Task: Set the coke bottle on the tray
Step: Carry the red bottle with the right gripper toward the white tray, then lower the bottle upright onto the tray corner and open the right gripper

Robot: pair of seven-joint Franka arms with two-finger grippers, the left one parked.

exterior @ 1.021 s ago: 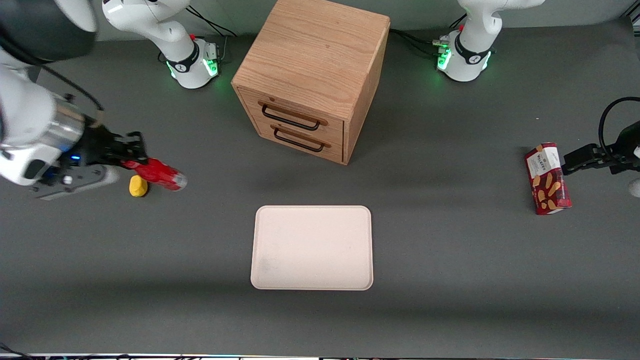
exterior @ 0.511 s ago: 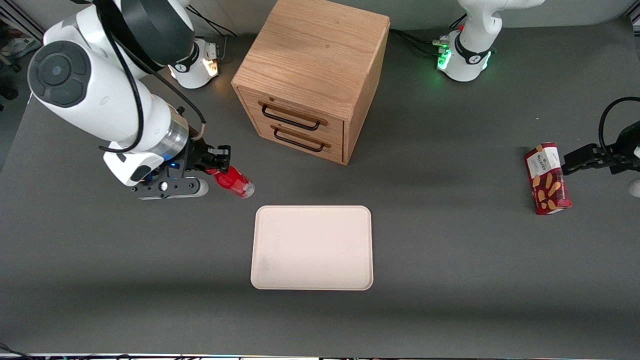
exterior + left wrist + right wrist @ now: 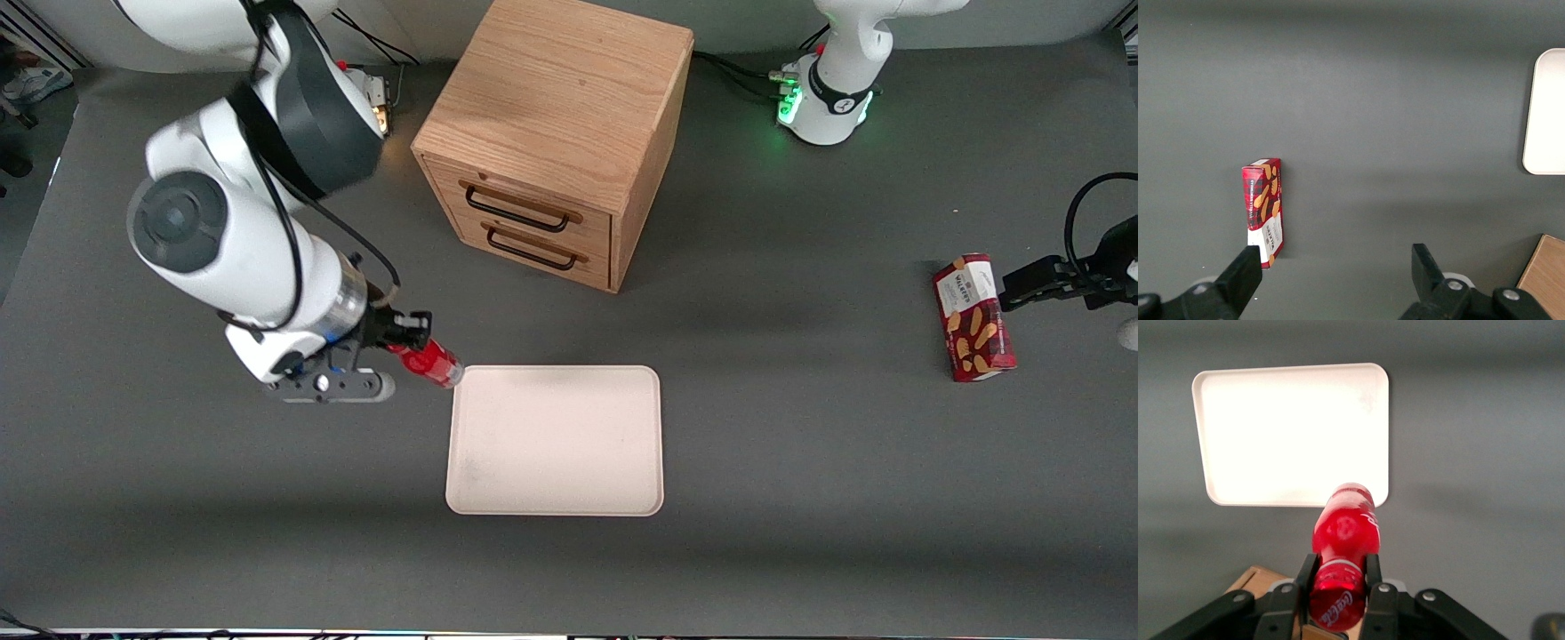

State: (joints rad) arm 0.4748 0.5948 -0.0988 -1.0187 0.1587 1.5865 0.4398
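Above the tabletop, just off the tray's corner that lies toward the working arm's end and farther from the front camera, the gripper (image 3: 404, 342) hangs with its two fingers (image 3: 1303, 577) pinched on the coke bottle (image 3: 429, 361). It holds the bottle at the cap end; from the fingers the red body slopes outward and downward toward the tray (image 3: 555, 441), and the silvery-grey base sits at or over that tray corner. Whether the base touches the rim cannot be told from the front view.

From the wrist camera, the coke bottle (image 3: 1343, 547) is clamped between the two dark fingers, one on each side of its body, with white script visible on the red label. Its outer end overlaps the nearest edge of the tray (image 3: 1258, 427), close to one rounded corner; the tray's flat cream surface spreads out ahead of the gripper (image 3: 1337, 587).

Away from the gripper, the wooden drawer cabinet (image 3: 556, 133) stands farther from the front camera than the tray, with two dark handles on its front. A red biscuit box (image 3: 973, 317) lies well apart from the gripper, toward the parked arm's end of the table (image 3: 800, 444); the left wrist view shows the same box (image 3: 1264, 210) on the grey surface.
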